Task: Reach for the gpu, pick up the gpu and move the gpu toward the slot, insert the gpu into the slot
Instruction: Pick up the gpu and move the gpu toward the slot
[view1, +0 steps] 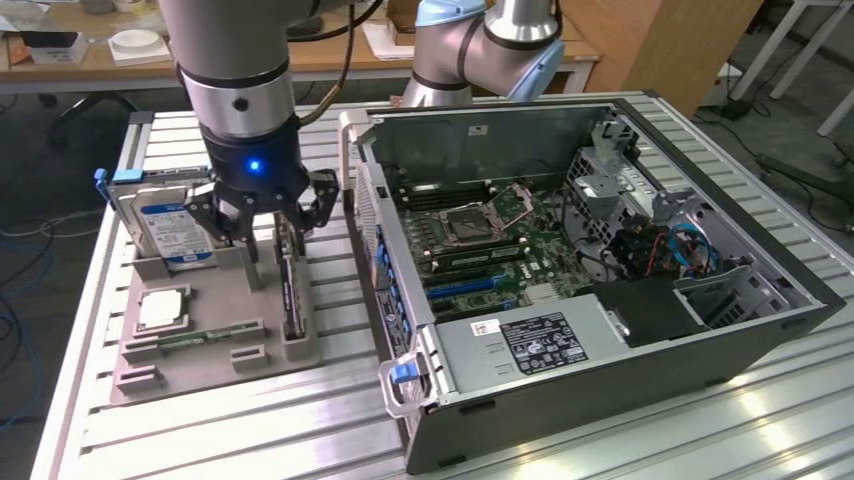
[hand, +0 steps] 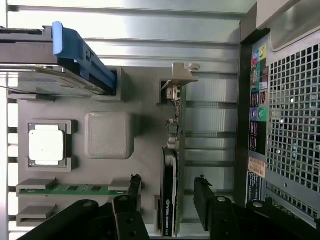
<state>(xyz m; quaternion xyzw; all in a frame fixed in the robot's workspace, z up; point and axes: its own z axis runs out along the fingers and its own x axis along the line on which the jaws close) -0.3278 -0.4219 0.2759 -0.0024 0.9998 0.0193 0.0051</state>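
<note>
One gpu (view1: 291, 292) (hand: 171, 165) noted: a thin, dark, flat card seen edge-on, long and narrow. A bent silver metal bracket caps one end and a black shroud covers the other half. It stands upright on its long edge in a groove of the grey tray (view1: 200, 368) (hand: 145, 150), along the tray side that faces the computer case (view1: 587, 290) (hand: 290, 125).

Claw (view1: 271, 238) (hand: 167, 192): directly over the tray's gpu groove, lowered to the shrouded half of the card. We see it open, one black finger on each flat face of the card. In the wrist view a gap shows between each fingertip and the card, so we log no contact.

Materials and shapes:
- The tray is matte grey moulded plastic with blocky raised pockets and a rounded square boss at its middle.
- At the tray's far side from the gpu, a silver hard drive (view1: 174, 232) (hand: 50, 82) with a blue label stands in a blue-handled carrier.
- A square metal-topped processor (view1: 160, 308) (hand: 46, 146) lies flat in a tray pocket.
- A slim green memory stick (view1: 200, 335) (hand: 70, 189) lies beside the processor.
- The tray rests on a ribbed aluminium tabletop (view1: 267, 435) (hand: 150, 25).
- The case, just off the tray, is dark sheet metal with a perforated rear grille.
</note>
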